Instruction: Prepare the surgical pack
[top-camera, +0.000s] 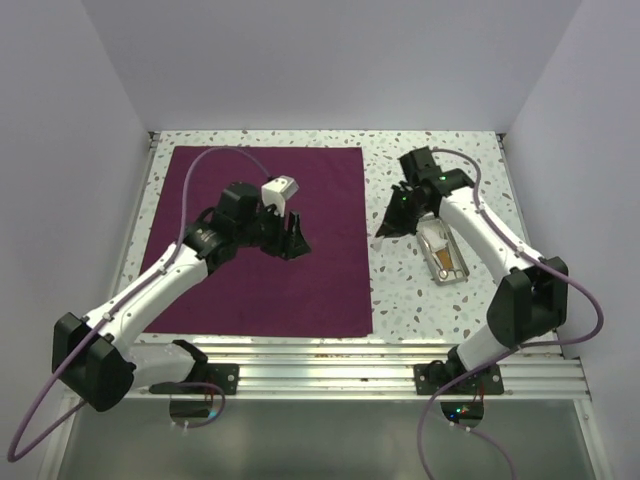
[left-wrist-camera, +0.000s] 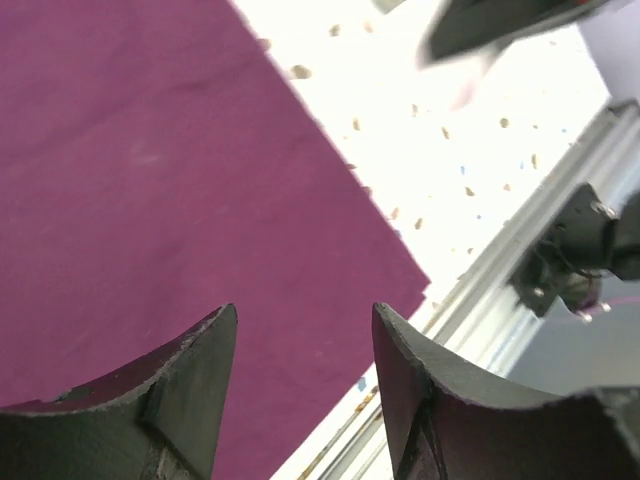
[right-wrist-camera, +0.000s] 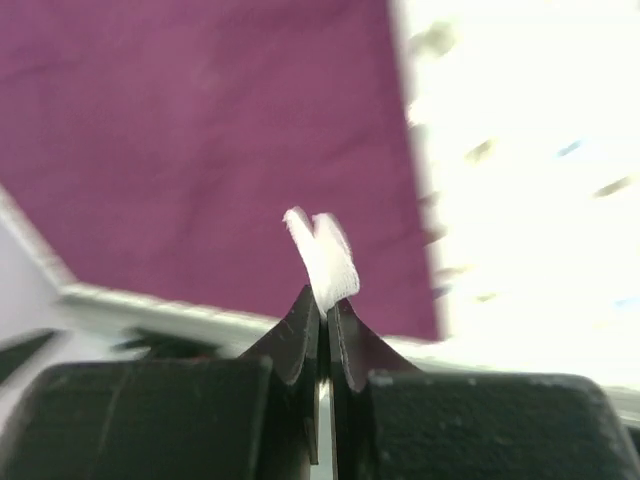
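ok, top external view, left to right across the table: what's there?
surgical pack, with the left gripper open over it → right gripper, shut on a white scrap → clear plastic container

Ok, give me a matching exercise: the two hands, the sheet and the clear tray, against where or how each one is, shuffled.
1 left hand
2 right hand
3 maroon sheet
4 clear tray

A shut on a white scrap
B spread flat on the table's left side
C open, above the sheet
D on the table, right of the sheet

Pairs: 1-C, 2-A, 3-B, 4-D
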